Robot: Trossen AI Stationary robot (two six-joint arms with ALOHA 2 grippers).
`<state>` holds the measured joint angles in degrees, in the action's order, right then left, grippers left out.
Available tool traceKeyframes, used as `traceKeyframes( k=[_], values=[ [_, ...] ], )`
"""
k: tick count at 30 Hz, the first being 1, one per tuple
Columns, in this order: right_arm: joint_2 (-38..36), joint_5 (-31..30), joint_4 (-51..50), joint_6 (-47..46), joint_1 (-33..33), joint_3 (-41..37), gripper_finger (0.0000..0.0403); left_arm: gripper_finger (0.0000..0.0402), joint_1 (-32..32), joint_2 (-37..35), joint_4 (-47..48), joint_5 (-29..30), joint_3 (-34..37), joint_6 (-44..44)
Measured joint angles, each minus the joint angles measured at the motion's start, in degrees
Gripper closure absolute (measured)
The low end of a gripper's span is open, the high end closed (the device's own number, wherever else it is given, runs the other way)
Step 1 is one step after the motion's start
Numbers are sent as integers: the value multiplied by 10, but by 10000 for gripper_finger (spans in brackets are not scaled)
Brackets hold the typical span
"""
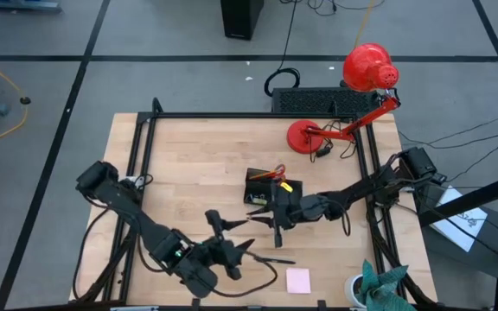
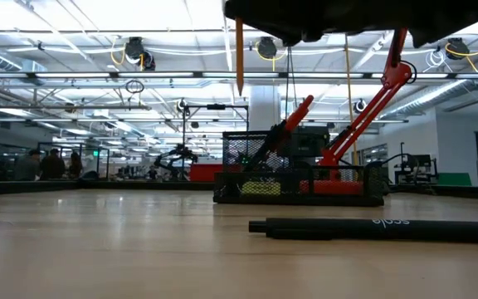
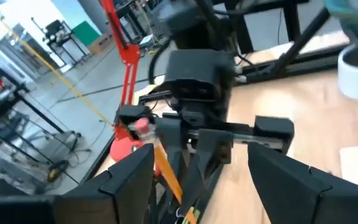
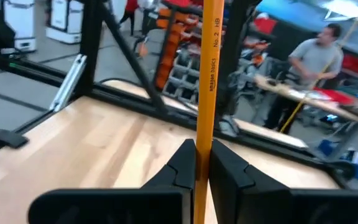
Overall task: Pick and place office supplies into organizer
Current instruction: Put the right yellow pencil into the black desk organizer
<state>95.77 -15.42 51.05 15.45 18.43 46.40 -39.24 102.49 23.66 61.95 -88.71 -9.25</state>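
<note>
Right gripper [image 4: 202, 163], centre of the high frame just below the organizer [image 1: 263, 186], pinches an orange pencil [image 4: 207, 93] upright; left gripper [image 1: 232, 242], lower centre, fingers spread over the worktop [image 1: 197, 164].

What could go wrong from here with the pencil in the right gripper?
1. The right gripper pinches the orange pencil between narrow fingertips, most of its length sticking out, so it could pivot or slip.
2. The organizer already holds items, so the pencil may catch on them or on the rim.
3. The open left gripper sits close by, and a black pen lies loose on the table; either could get bumped.
</note>
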Motion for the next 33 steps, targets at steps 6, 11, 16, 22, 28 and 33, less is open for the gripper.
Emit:
traceKeyframes(
  k=[6,11,16,22,28,33],
  values=[
    [0,-11,80,14,5,-28,388,133,-18,-17,10,-3,0,-19],
    [0,14,95,53,16,-30,388,133,-8,-17,10,-6,0,-20],
    [0,34,94,92,30,-31,388,133,16,-17,-5,-57,0,-19],
    [0,18,89,108,31,-31,388,133,47,-17,-48,-147,0,11],
    [0,4,84,108,31,-31,388,143,61,-17,-73,-174,0,51],
    [0,4,83,106,31,-31,388,203,63,-17,-71,-205,0,68]
  ],
)
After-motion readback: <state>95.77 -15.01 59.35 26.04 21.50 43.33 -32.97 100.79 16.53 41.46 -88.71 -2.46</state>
